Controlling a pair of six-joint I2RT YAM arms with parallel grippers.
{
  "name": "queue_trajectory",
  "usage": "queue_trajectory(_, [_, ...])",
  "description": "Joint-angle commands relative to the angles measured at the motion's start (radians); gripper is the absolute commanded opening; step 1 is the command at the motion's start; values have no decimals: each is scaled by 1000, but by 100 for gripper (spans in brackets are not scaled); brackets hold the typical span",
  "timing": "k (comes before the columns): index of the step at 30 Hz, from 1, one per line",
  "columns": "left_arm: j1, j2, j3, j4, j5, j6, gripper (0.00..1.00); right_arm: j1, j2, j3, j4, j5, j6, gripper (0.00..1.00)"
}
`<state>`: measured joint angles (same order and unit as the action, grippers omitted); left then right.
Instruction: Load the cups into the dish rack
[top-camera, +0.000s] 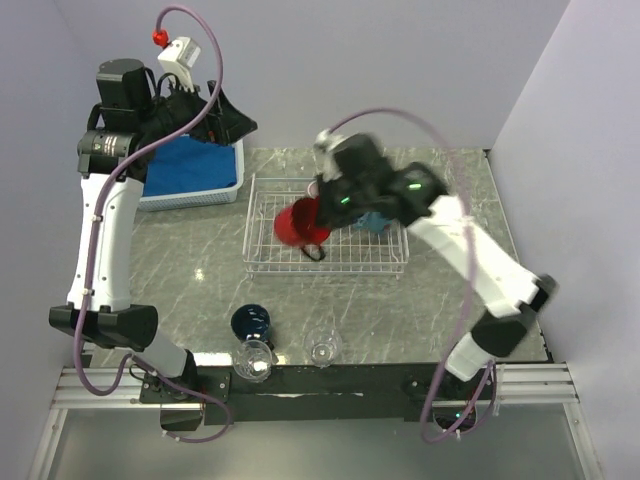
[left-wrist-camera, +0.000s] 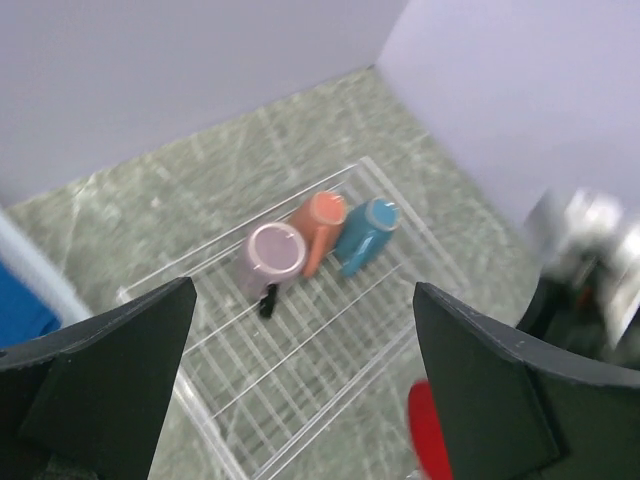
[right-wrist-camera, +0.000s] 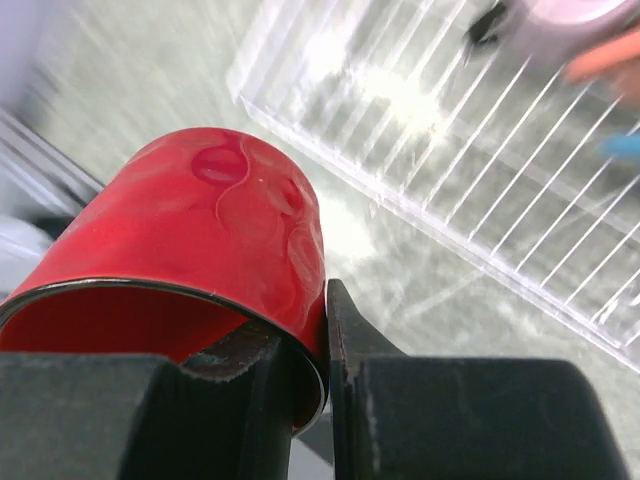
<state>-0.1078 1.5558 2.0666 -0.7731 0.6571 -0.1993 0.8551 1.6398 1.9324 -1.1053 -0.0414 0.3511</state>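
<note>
Red ceramic is in the right hand (right-wrist-camera: 322, 340): it pinches the red cup (top-camera: 296, 222) by the wall at the rim, one finger inside and one outside, and holds it over the left half of the dish rack (top-camera: 345, 258). To do this step well, I think the arm should lower the cup slowly onto a free part of the wire grid, away from the three cups that are in the rack. It should let go only when the cup rests on the wires, because the hold on the thin rim is small and the glaze looks slippery. The left hand (left-wrist-camera: 302, 290) is spread wide with nothing in it, raised high near the basket (top-camera: 200, 192) with the blue cloth. The left wrist view shows what the right arm mostly covers in the top view: the mauve cup (left-wrist-camera: 275, 252), the salmon-orange cup (left-wrist-camera: 322, 225) and the light-blue cup (left-wrist-camera: 365, 238) sit close together at the far part of the rack and seem tipped on the wires. The right wrist view shows the grip itself sharply, though it is blurred in the top view. Only the top view shows the navy cup (top-camera: 251, 322), a clear glass (top-camera: 254, 360) and a second clear glass (top-camera: 323, 347) on the tabletop (top-camera: 200, 285) near the arm bases.
</note>
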Motion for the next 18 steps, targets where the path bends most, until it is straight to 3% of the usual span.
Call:
queue_trajectory(1, [3,6,55,50,182,-100,96,-198,-162,5,108,-199,95,0])
queue_trajectory(3, [3,7,30,96,226,-135,96,-282,-246,-117,324,-370,161,0])
queue_trajectory(9, [3,0,-98,300,479,-395,96,-433,-290,-381,920,-570,469,0])
queue_trajectory(12, [-4,7,-135,390,527,-502,96,-447,-226,-408,1167,-633,626,0])
queue_trajectory(18, [-26,-20,-195,460,567,-589,96,-467,-60,-323,1396,-672,794,0])
